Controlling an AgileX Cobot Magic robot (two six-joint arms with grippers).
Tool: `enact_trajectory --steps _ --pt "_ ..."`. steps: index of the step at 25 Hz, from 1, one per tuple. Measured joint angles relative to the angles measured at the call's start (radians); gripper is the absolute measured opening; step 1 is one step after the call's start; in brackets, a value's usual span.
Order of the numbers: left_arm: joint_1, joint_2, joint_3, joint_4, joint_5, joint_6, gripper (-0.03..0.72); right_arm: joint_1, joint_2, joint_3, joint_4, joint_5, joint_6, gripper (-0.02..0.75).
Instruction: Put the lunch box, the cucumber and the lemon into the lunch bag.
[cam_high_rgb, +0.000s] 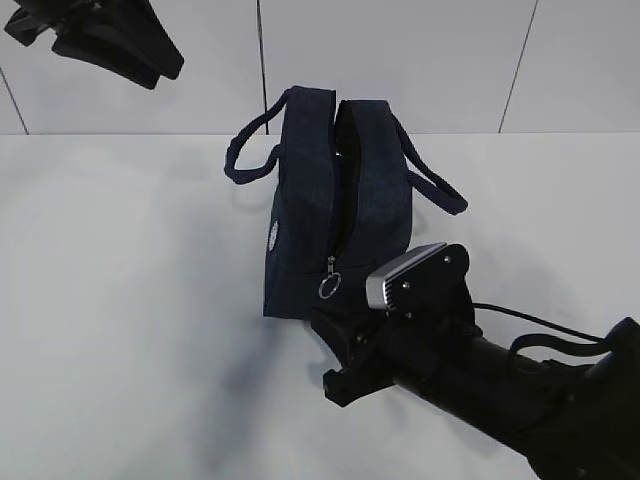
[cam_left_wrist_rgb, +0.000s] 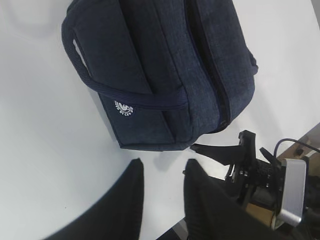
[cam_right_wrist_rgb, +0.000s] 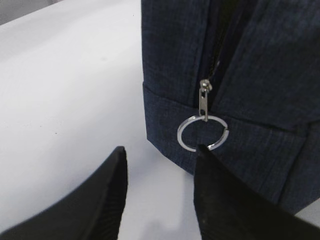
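Note:
The dark navy lunch bag (cam_high_rgb: 330, 200) stands on the white table with its top zipper open, showing a dark gap. Its silver ring pull (cam_high_rgb: 330, 286) hangs at the near end and also shows in the right wrist view (cam_right_wrist_rgb: 203, 132). My right gripper (cam_high_rgb: 335, 355) is open and empty, low at the bag's near end; in its wrist view (cam_right_wrist_rgb: 160, 150) one fingertip (cam_right_wrist_rgb: 202, 155) sits just under the ring. My left gripper (cam_left_wrist_rgb: 165, 165) is open and empty, raised high above the table at the far left (cam_high_rgb: 150, 60), looking down on the bag (cam_left_wrist_rgb: 160, 70). The lunch box, cucumber and lemon are out of view.
The bag's two loop handles (cam_high_rgb: 250, 150) hang out to either side. The white table (cam_high_rgb: 120, 300) lies bare to the left and right of the bag. A tiled wall (cam_high_rgb: 420, 60) stands behind. The right arm (cam_high_rgb: 520, 390) fills the lower right.

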Motion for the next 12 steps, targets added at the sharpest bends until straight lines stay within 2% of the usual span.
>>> enact_trajectory --steps 12 --pt "0.0 0.0 0.0 0.0 0.0 0.0 0.197 0.0 0.05 -0.064 0.056 0.051 -0.002 0.33"
